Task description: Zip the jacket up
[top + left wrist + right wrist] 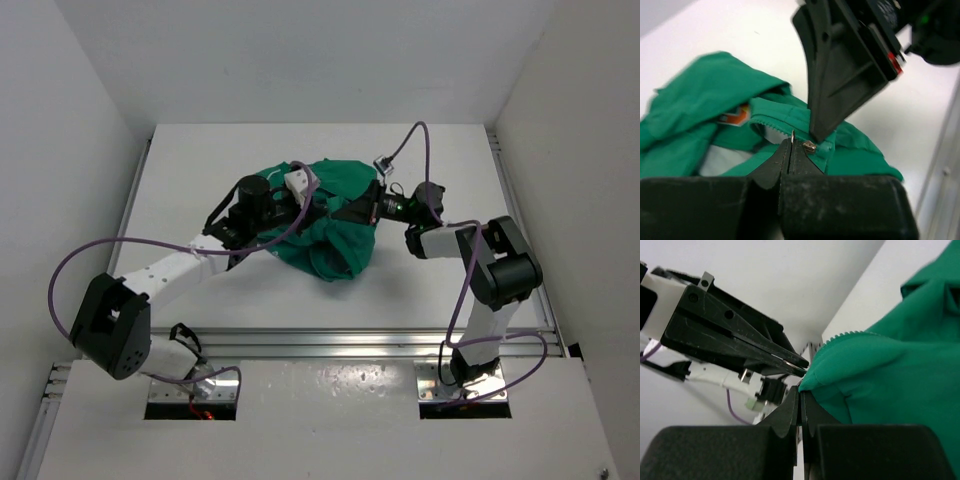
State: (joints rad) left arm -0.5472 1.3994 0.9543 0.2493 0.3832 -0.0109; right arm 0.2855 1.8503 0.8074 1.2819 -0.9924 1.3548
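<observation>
Top external view: a small green fabric jacket lies bunched in a heap near the middle of the white table, with both arms reaching in over it from opposite sides. The left gripper comes in from the left and the right gripper from the right, and their tips meet just beside each other above the heap. Purple cables loop along both arms. From the left wrist, the jacket is crumpled, with an orange patch showing in a fold and a row of zipper teeth running along a raised edge. The left gripper has its fingers pressed together on the small metal zipper pull, whose ring pokes out at their tips. The metal slider sits just beside them on the fabric edge. The right gripper points in level from the side, its tip touching the green cloth next to the slider. From the right wrist, the right gripper is clamped, fingers together, on a corner of the jacket, below a toothed zipper edge. The left gripper reaches in from the left, its fingers closed, with its tip touching that same corner.
</observation>
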